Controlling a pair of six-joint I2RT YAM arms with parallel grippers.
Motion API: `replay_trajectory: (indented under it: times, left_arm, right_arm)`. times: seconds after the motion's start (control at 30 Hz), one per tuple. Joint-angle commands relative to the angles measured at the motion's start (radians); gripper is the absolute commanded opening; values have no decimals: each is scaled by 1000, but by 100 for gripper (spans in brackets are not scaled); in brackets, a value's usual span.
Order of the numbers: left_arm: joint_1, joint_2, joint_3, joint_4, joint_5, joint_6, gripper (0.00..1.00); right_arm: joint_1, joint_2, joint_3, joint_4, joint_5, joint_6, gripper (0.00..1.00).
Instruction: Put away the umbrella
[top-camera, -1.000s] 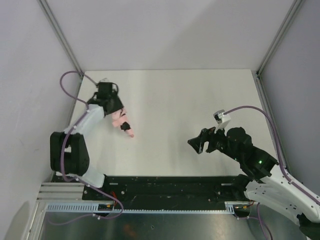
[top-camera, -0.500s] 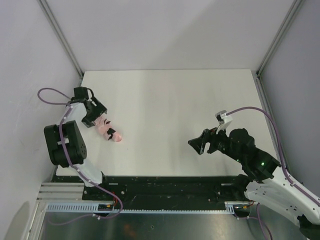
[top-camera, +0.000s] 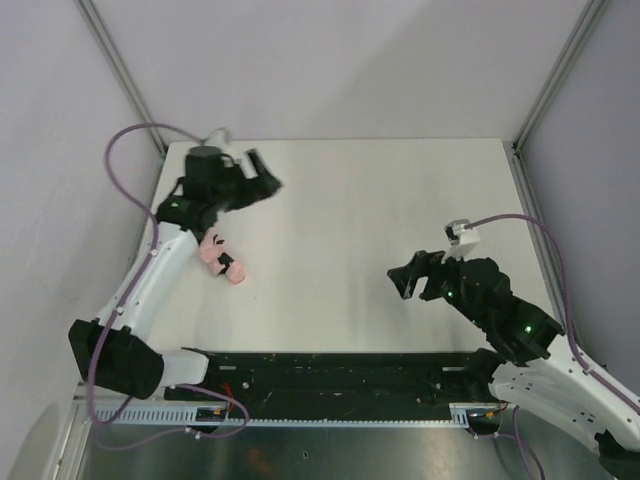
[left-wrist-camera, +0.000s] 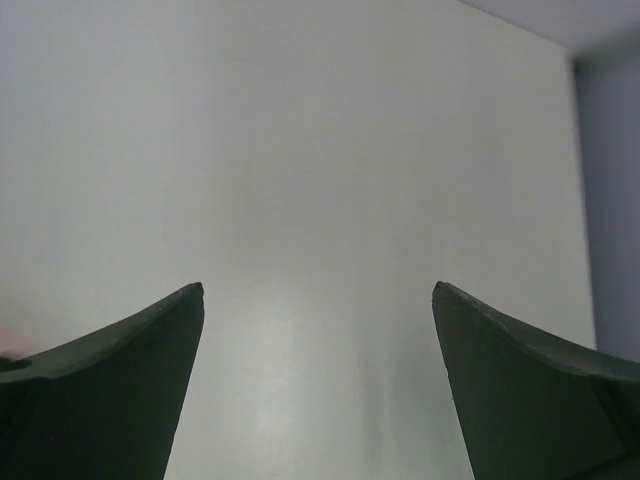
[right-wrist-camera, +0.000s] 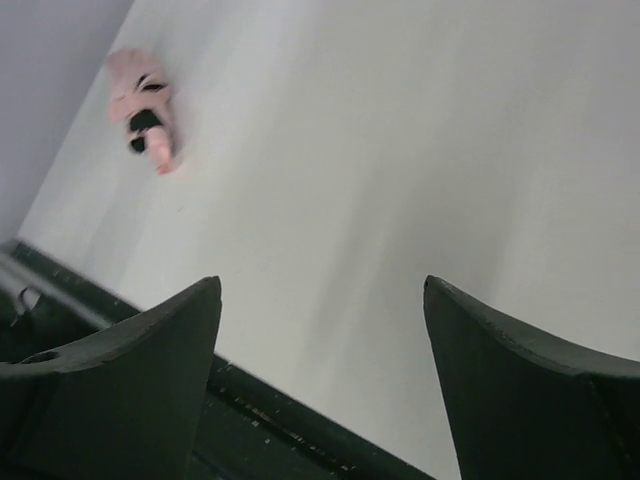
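Left claw (top-camera: 258, 178) is spread wide, nothing btwn the fingers. Umbrella (top-camera: 222, 262) is a folded pink bundle lying on the table (top-camera: 350, 200) below it, not touching. Right claw (top-camera: 404, 281) is spread too, empty, w/ the umbrella well off to its left.

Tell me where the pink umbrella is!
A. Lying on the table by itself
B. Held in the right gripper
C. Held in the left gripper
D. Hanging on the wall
A: the umbrella lies folded up on the table, and neither the left gripper nor the right gripper touches it; both are open with nothing between their fingers.
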Motion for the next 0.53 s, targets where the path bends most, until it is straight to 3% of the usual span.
replay_trajectory:
  times: [0.0,0.17,0.33,0.5]
  left_arm:
    - [-291,-111,94,135,126,185,97]
    - [-506,-289,91,419,254,291,98]
    - [-530,-429,44,679,387,268,99]
    - [-531,-530,31,719,366,296,99]
  right_arm:
    - [-4,-72,97,-120,312,26,86]
    - [-5,-167,282,-224,463,-54,90]
    - [-6,-247,433,-171,415,-136,93]
    - [-5,-285,469,-77,334,-163,98]
